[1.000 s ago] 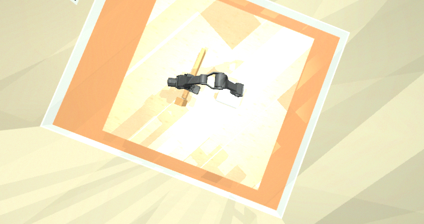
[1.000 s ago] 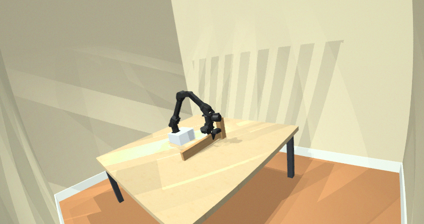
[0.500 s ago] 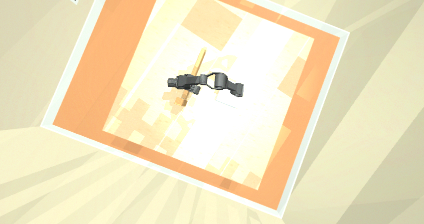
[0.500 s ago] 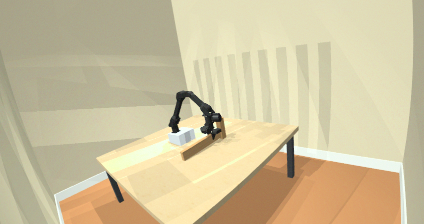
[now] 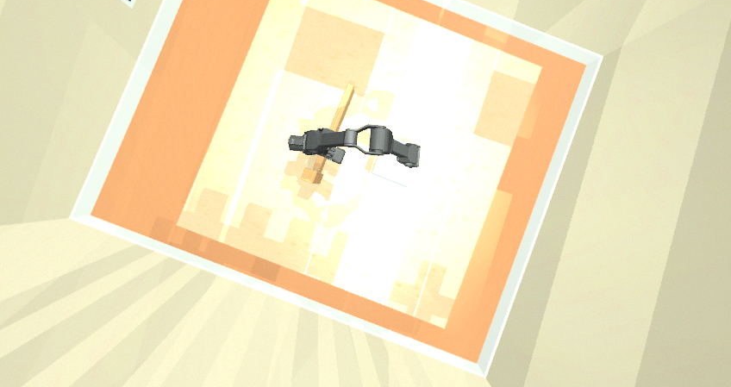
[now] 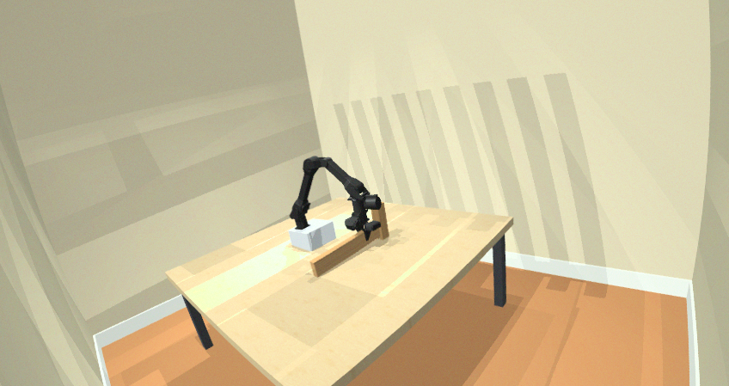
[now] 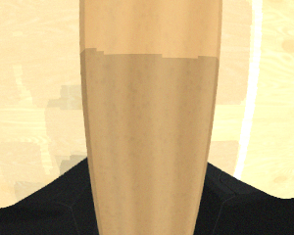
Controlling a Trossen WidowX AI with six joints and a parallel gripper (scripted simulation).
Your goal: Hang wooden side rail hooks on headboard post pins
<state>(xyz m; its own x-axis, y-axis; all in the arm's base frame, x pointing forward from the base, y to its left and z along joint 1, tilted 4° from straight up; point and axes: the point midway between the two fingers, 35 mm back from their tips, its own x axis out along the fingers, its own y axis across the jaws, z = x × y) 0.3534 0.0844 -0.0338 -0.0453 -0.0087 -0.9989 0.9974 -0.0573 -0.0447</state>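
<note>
The wooden side rail (image 5: 341, 109) (image 6: 337, 254) (image 7: 150, 112) runs slantwise across the table. Its far end rests on the table top, and its other end is raised against the upright headboard post (image 5: 311, 177) (image 6: 382, 220). My gripper (image 5: 330, 155) (image 6: 367, 231) (image 7: 140, 152) is shut on the rail close to the post. In the wrist view the rail fills the middle, with my dark fingers on either side of it at the bottom. The steel hooks, the slot and its pins are hidden in every view.
The arm stands on a white base block (image 6: 312, 235) beside the rail. The wooden table (image 6: 358, 321) (image 5: 435, 229) stands on an orange floor, with walls close on two sides.
</note>
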